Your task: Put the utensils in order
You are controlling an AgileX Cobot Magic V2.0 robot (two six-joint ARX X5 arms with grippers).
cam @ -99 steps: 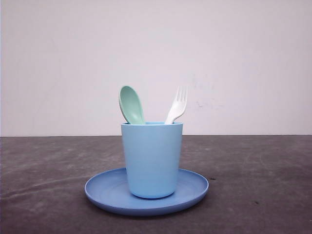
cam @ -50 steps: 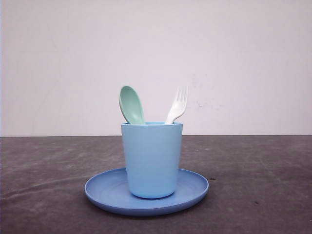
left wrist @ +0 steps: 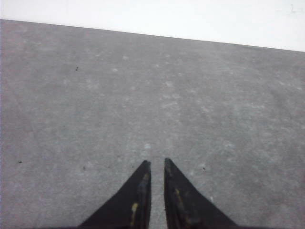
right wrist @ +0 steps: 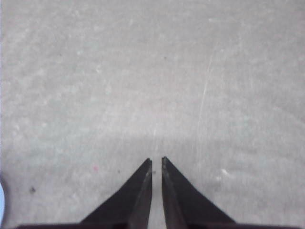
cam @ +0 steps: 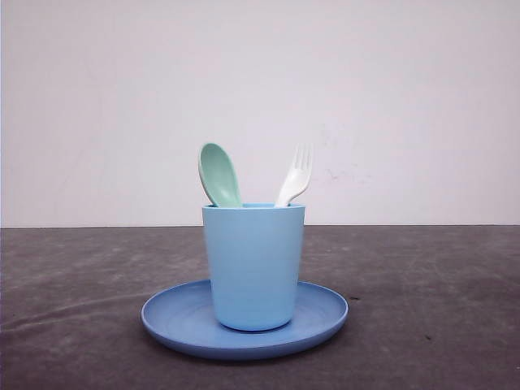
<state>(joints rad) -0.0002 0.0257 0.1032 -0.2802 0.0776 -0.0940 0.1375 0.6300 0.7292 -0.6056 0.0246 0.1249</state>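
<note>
In the front view a mint-green spoon (cam: pixel 218 174) and a white fork (cam: pixel 296 175) stand upright in a light blue cup (cam: pixel 253 265), bowl and tines sticking out above its rim. The cup stands on a round blue plate (cam: pixel 175 318) in the middle of the dark table. My left gripper (left wrist: pixel 156 163) hangs over bare grey table, fingers nearly together with nothing between them. My right gripper (right wrist: pixel 157 160) is likewise shut over bare table, holding nothing.
A plain white wall rises behind the table's far edge (cam: pixel 406 226). A sliver of blue plate rim (right wrist: pixel 1 202) shows at the edge of the right wrist view. The dark tabletop (cam: pixel 422 309) spreads to both sides of the plate.
</note>
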